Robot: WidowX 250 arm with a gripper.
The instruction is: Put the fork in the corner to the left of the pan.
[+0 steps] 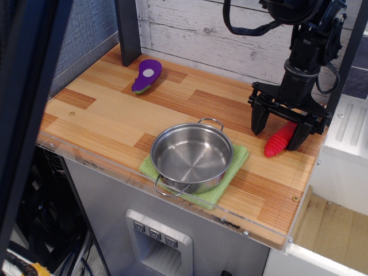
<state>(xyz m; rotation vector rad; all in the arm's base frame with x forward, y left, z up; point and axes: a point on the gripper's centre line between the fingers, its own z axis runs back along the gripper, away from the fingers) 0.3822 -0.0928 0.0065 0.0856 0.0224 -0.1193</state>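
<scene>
The fork's ribbed red handle (pixel 279 141) lies on the striped wooden table at the right; its tines are hidden behind my gripper. My black gripper (pixel 278 127) stands low over the handle, open, one finger (pixel 258 119) to its left and the other to its right, straddling it. The shiny steel pan (pixel 191 156) with two loop handles sits near the table's front edge. To the left of the pan, the front left corner (pixel 54 137) of the tabletop has a clear acrylic rim.
A green cloth (pixel 234 164) lies under the pan. A purple eggplant toy (pixel 146 75) rests at the back left, next to a dark post (pixel 127 31). A white plank wall closes the back; a large dark out-of-focus bar crosses the left of the view.
</scene>
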